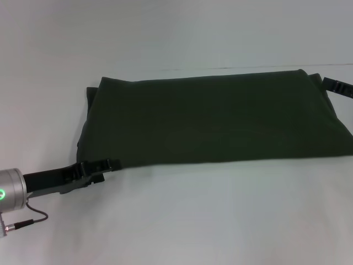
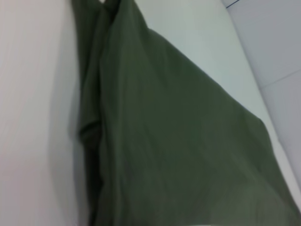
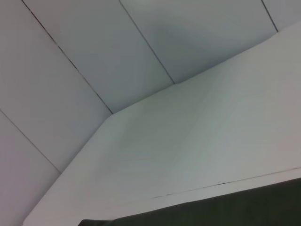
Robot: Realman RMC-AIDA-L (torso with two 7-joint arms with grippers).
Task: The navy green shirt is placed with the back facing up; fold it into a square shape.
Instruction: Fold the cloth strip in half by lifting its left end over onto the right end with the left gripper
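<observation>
One garment occupied the white table (image 1: 220, 221): the navy green shirt (image 1: 215, 118) was laid out as a long band running left to right across the far half of the surface, apparently already doubled over, with extra layers bunched at its left end. The left gripper (image 1: 107, 165) was seen low at the shirt's near-left corner, its dark fingers (image 1: 95, 165) touching or just meeting the hem; whether any cloth was actually pinched, or how far the fingers were parted, could not be told. The right gripper (image 1: 337, 86) was glimpsed at the far-right corner, mostly cut off by the right edge of the view, and its finger state could not be told either.

The cloth was judged to be light, soft and limp, so sagging and creasing were to be expected once lifted, and layers might slide over one another. Hold was best taken at the corners of one short end, through all layers together, so that the band could be carried across toward a square.
</observation>
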